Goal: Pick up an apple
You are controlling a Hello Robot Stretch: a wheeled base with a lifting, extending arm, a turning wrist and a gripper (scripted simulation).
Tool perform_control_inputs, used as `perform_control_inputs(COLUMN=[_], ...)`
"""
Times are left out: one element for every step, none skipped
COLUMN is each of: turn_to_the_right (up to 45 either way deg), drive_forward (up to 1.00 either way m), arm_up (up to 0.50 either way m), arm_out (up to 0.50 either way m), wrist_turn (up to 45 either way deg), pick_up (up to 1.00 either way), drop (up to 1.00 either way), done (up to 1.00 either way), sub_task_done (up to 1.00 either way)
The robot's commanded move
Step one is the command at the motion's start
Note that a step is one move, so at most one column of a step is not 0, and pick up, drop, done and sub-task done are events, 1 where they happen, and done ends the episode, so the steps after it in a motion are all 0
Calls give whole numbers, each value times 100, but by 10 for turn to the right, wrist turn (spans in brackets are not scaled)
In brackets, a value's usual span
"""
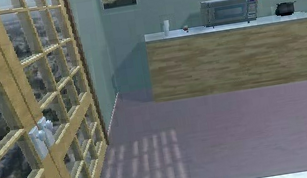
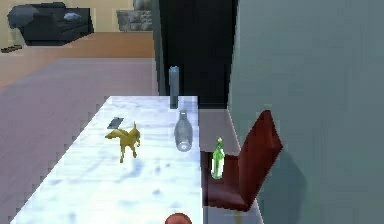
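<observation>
Table (image 2: 70,190): red-brown round thing (image 2: 178,218), likely apple, at near edge. Clear bottle (image 2: 182,132) mid-table, green bottle (image 2: 218,160) at table's chair side. State of claw: cannot tell. Risks: nudge rolls apple off edge; careless reach topples bottles.

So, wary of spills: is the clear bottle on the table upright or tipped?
Upright: the clear bottle stands base-down on the table, neck up.

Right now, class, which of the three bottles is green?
The small bottle beside the red chair; the tall bottle and the rounded bottle on the white table are grey.
</observation>
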Motion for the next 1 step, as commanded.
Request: perform_control_inputs(turn_to_the_right=[0], drive_forward=[0], arm_up=[0], arm_out=[6], wrist_turn=[0], pick_up=[0], drop=[0], done=[0], sub_task_done=[0])
